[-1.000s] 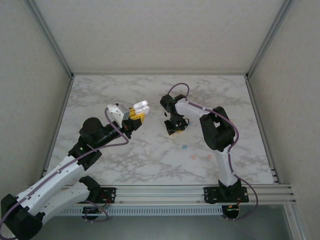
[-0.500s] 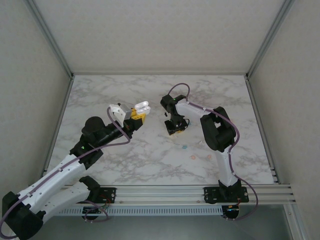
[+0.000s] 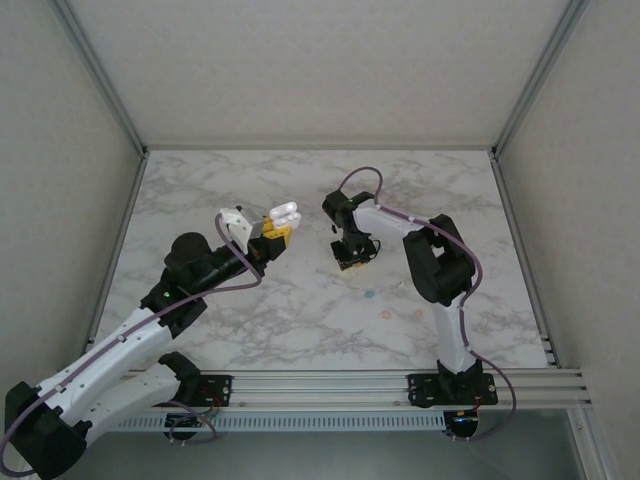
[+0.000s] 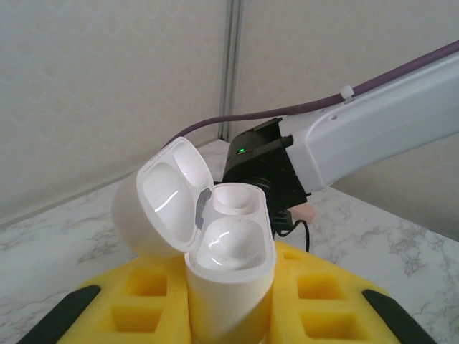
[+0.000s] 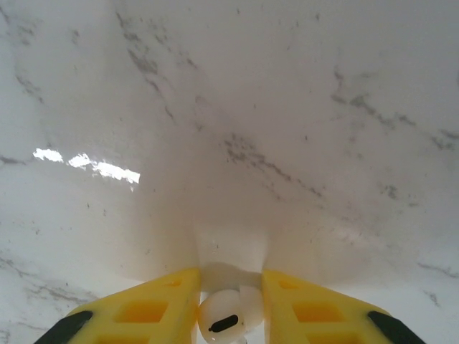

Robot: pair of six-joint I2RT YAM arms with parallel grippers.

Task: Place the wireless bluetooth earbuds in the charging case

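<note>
The left claw [image 3: 271,233] pinches the white case [image 4: 229,247], low in the middle of the left wrist view. The lid is open and tips to the left. The right claw [image 3: 350,258] pinches a white earbud [image 5: 224,317] at the bottom middle of its view, close to the table [image 5: 301,107]. In the top view, a teal spot [image 3: 369,296] and two pink spots [image 3: 385,313] lie lower right of that claw.

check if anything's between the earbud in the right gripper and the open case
nothing visible does: the white earbud is pinched in the right gripper, the charging case in the left gripper has its lid open and both sockets empty, only table surface lies between them
</note>
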